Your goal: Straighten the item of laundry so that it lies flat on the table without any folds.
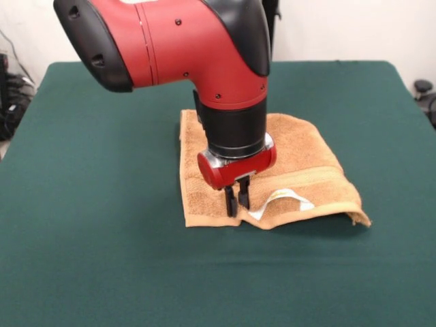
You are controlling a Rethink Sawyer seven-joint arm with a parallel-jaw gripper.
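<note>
The tan-orange towel (306,153) lies at the middle of the green table (95,218). It is not flat: its near right part bulges up, and the near right corner (359,218) curls over. A woven band (310,178) runs across its near part, with the white label (286,199) turned up beside it. My gripper (237,203) points straight down at the towel's near edge, just left of the label. Its black fingers (230,201) stand close together, with their tips down in the cloth. The arm hides the towel's far middle part.
The red and black arm (177,48) comes down from the top over the table's far half. Cables and dark gear (13,95) sit beyond the table's left edge. A dark object (424,88) sits beyond the right edge.
</note>
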